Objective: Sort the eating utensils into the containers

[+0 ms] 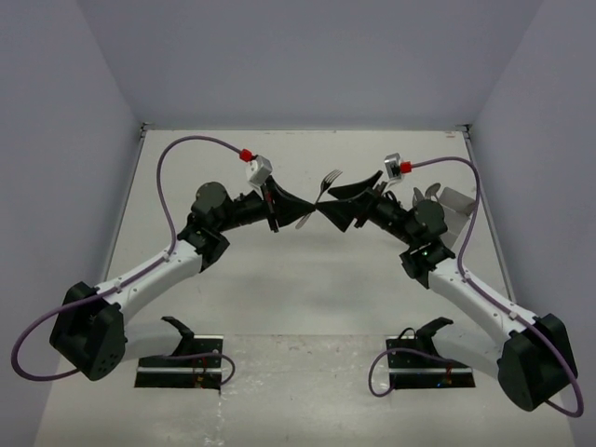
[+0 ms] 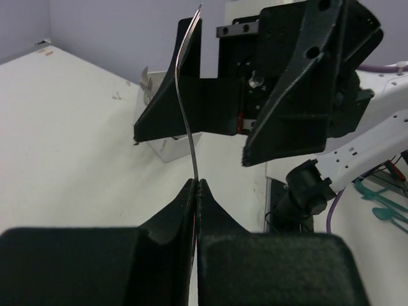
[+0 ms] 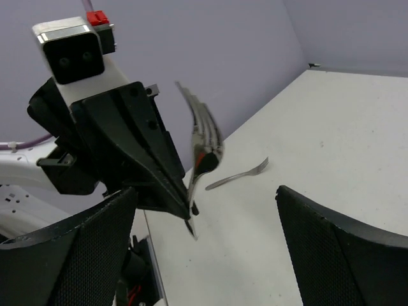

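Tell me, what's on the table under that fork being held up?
A second fork lies on the table, roughly below the held fork. The left gripper blocks the table behind it.

No legible text, label, brand mark, number or sign is present in any view, on equipment or on objects.

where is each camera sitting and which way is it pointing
Top: fixed above and behind, looking down on the table; left arm and right arm show whole.
Left wrist: on the left arm, looking along the shut left pincer, up the fork it holds, to the open right pincer.
Right wrist: on the right arm, looking past its own fingers at the left pincer and fork; second fork lies on the table.
Shared: wrist views face each other; all three show the held fork.
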`<state>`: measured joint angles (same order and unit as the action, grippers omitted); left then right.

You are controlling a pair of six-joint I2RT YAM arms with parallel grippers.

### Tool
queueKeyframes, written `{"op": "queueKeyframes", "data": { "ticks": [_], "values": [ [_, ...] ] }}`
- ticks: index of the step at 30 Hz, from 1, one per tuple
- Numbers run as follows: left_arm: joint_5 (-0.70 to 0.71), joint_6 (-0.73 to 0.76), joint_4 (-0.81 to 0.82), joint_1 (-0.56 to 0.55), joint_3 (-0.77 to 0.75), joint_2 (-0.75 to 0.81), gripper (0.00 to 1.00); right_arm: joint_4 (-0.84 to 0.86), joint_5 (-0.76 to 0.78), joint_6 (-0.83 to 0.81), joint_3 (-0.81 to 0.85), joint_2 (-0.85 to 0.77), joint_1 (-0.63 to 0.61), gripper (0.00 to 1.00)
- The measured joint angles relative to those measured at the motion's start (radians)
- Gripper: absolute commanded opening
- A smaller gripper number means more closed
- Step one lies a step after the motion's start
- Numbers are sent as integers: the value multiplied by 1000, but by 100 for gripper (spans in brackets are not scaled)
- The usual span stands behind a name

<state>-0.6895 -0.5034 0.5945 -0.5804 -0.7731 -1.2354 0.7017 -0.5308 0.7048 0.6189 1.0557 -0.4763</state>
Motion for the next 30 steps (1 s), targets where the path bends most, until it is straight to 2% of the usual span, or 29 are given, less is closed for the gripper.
{"op": "queueKeyframes", "data": {
  "ticks": [2,3,4,6,8,12,15,16,17,18,19,20,25,28,30],
  "values": [
    [-2,-12,24,-14,0,9,0,11,24,14,6,14,-12,79],
    [-2,-15,31,-19,0,13,0,17,33,20,6,19,-16,71],
    [0,-21,38,-26,0,18,0,19,45,25,6,21,-18,52],
    [16,-30,47,-39,0,21,0,35,60,45,6,24,-24,37],
    [29,-35,47,-43,2,21,0,56,64,55,7,23,-36,28],
    [44,-37,47,-49,3,21,0,83,68,58,8,23,-41,23],
    [52,-36,47,-51,3,19,0,92,61,62,9,23,-41,0],
    [54,-36,47,-51,3,15,2,97,53,64,11,23,-44,0],
    [53,-36,48,-51,3,11,15,98,46,63,13,22,-47,0],
    [54,-37,48,-54,2,9,71,95,41,60,13,21,-47,0],
    [53,-31,45,-56,2,9,96,88,43,47,14,19,-46,0],
    [55,-31,38,-57,0,9,100,72,47,33,16,14,-44,0],
    [136,18,-75,-62,-23,31,100,-98,169,-127,28,-89,-32,0],
    [291,67,-211,-63,-39,83,100,-206,276,-247,39,-175,22,0],
    [415,77,-330,-54,-73,111,100,-277,345,-330,39,-232,121,0]
  ]
}}
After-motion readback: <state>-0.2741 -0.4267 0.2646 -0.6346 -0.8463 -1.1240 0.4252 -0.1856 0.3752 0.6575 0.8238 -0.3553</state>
